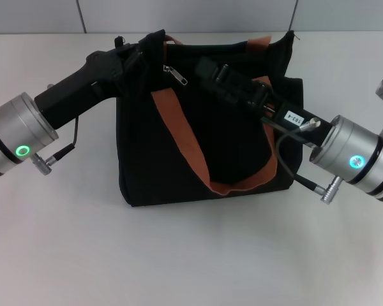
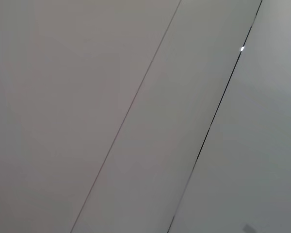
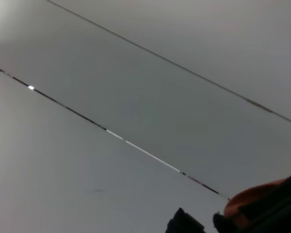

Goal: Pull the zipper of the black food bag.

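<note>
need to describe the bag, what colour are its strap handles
Orange-brown; the strap handles stand out against the black food bag, clearest in the head view.

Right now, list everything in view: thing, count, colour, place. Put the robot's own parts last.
black food bag: one, black, standing on the table at centre.
strap handles: two, orange-brown, one draped down the bag's front, one at its top rear.
zipper: one, silver pull tab, near the bag's top edge toward the left side.
table: one, white, under everything.
wall panels: grey, behind the table.
left gripper: one, black, at the bag's top left corner.
right gripper: one, black, on the bag's top, right of the zipper.
</note>
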`<state>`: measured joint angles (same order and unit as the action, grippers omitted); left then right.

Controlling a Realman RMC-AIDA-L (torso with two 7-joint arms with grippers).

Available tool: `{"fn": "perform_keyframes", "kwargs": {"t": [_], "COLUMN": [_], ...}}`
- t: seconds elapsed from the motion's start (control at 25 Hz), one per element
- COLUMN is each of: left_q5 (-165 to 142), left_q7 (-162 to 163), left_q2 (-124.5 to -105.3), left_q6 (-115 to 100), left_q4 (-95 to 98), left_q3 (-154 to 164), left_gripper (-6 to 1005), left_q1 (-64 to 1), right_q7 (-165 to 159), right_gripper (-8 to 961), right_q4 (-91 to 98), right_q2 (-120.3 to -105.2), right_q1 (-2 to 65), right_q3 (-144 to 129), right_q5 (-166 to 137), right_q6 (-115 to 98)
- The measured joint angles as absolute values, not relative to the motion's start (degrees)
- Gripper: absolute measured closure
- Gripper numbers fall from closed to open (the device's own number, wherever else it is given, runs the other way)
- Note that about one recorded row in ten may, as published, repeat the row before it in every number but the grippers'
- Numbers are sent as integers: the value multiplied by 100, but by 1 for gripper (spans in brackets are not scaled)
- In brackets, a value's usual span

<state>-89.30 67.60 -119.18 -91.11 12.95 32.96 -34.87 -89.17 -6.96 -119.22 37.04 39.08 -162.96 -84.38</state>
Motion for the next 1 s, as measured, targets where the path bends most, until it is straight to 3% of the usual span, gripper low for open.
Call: {"fn": "perform_keyframes", "kwargs": {"t": [1.0], "left_q5": [-8930], "left_q7": [6758], "left_q2": [-11918], "left_q6": [-9101], "left_q4": [1345], "left_q3": [3263], "left_gripper": [967], "left_q1": [-3551], "right_q7": [-8919], "right_gripper": [136], "right_q4": [-844], "right_q2": [-11920], "right_q1": [4019], "right_q3": [3870], "right_q5": [-16357], "right_q6": [-8097]}}
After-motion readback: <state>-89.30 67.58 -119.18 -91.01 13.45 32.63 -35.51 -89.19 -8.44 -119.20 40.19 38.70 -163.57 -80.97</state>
